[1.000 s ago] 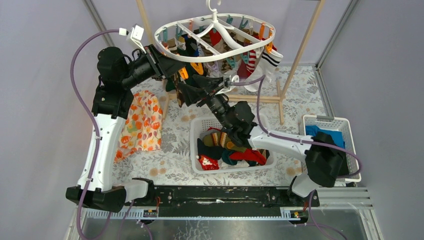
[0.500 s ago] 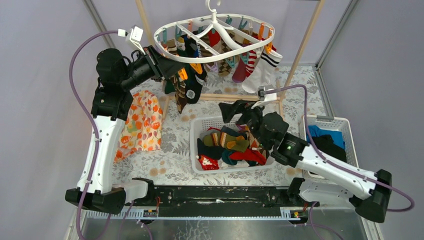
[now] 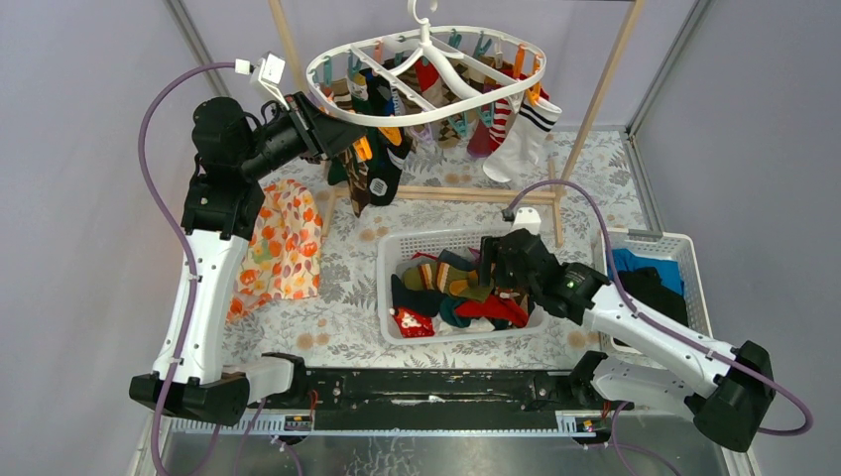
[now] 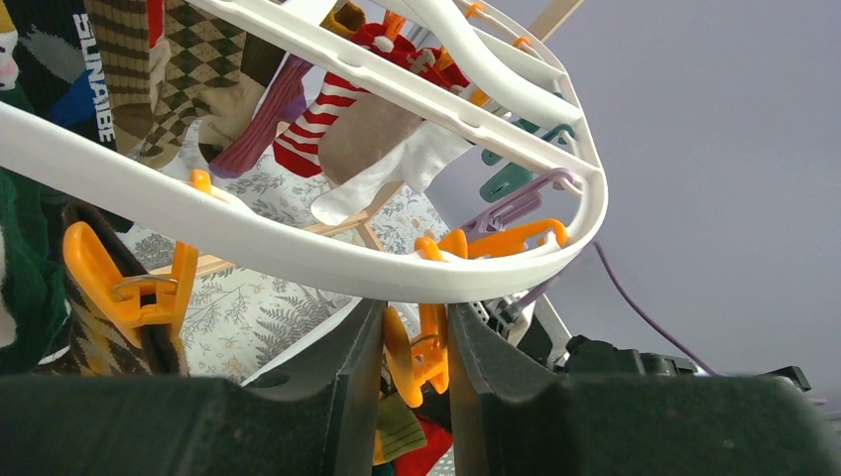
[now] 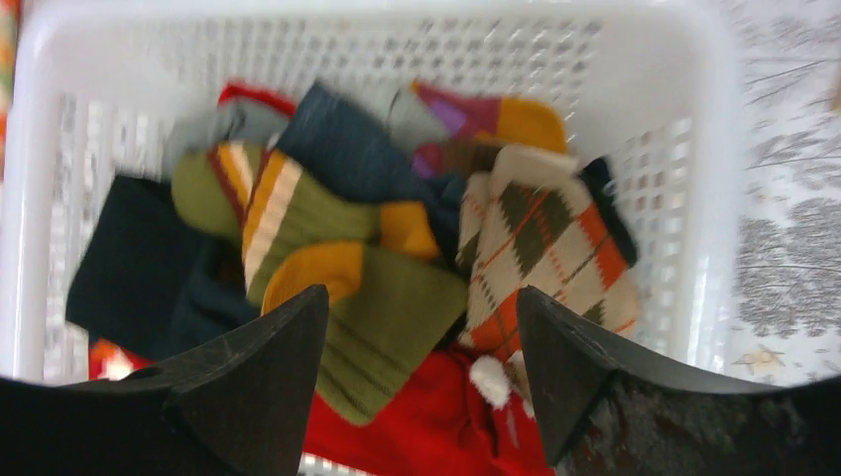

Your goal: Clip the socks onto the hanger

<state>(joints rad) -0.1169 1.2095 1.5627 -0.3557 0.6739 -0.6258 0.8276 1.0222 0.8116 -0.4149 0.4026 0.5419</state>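
Note:
The white oval hanger (image 3: 540, 69) hangs at the back with several socks (image 3: 496, 124) clipped under it. My left gripper (image 3: 335, 129) is at its left rim (image 4: 298, 248), shut on an orange clip (image 4: 428, 342) squeezed between its fingers. My right gripper (image 3: 491, 260) hovers open just above the loose socks (image 3: 466, 293) in the white basket (image 3: 382, 288). In the right wrist view a green and mustard sock (image 5: 387, 317), an argyle sock (image 5: 545, 248) and a red sock (image 5: 426, 426) lie below the open right gripper (image 5: 421, 307), which holds nothing.
An orange floral cloth (image 3: 283, 243) lies on the table at the left. The wooden rack (image 3: 456, 193) crosses behind the basket. A second white basket (image 3: 684, 243) with blue and black clothes stands at the right.
My right gripper has swung down and right to the sock basket. The left gripper has stayed on the orange clip.

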